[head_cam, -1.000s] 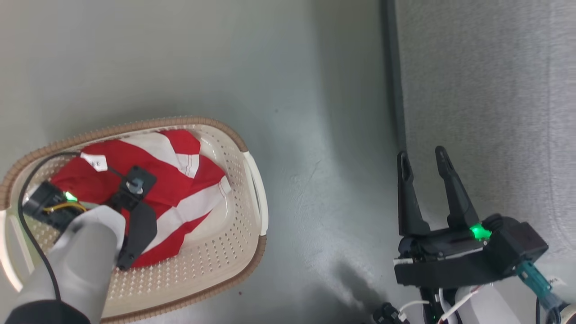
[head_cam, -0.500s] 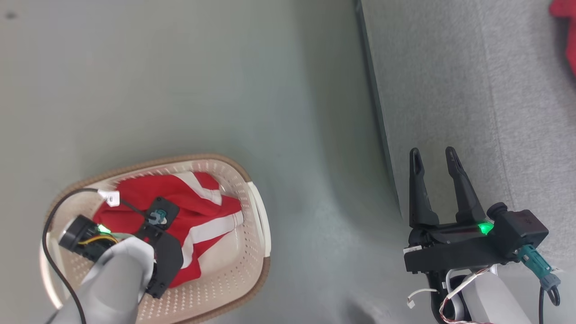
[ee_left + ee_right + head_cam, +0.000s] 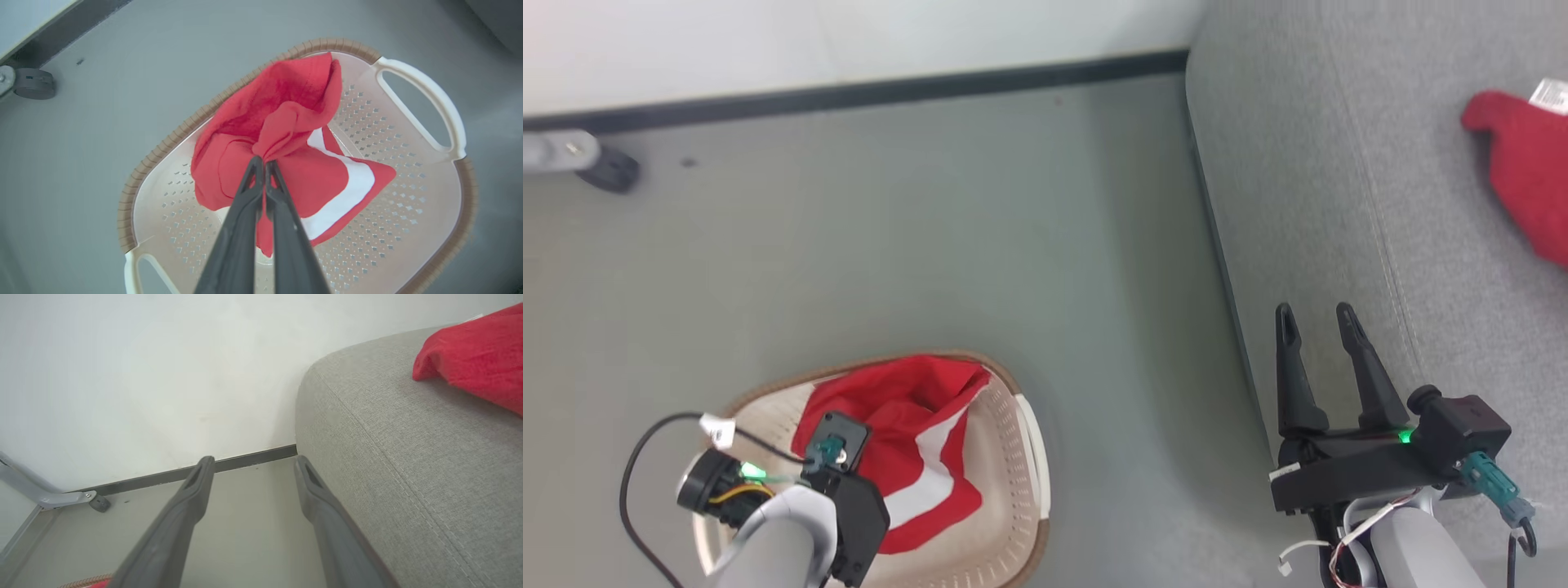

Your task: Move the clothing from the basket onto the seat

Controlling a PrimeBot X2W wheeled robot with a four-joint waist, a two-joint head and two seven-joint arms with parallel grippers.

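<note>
The left claw [image 3: 261,162] is pinched tight on a bunched fold of a soft bright red garment with white panels [image 3: 294,122]. The garment sits inside the small cream-white perforated plastic basket with a brown rim [image 3: 408,228], and its lower folds seem to rest on the basket bottom. The right claw [image 3: 1319,314] stands spread and empty over the edge of the large grey fabric seat [image 3: 1339,163]. Farther along the seat lies a second red garment [image 3: 1523,188].

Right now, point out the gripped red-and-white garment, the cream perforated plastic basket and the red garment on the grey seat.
Gripped red-and-white garment [image 3: 286,118]: left wrist view, bunched fold.
Cream perforated plastic basket [image 3: 388,228]: left wrist view, bare floor.
Red garment [image 3: 1531,180] on seat [image 3: 1339,204]: head view, cloth's middle.
</note>
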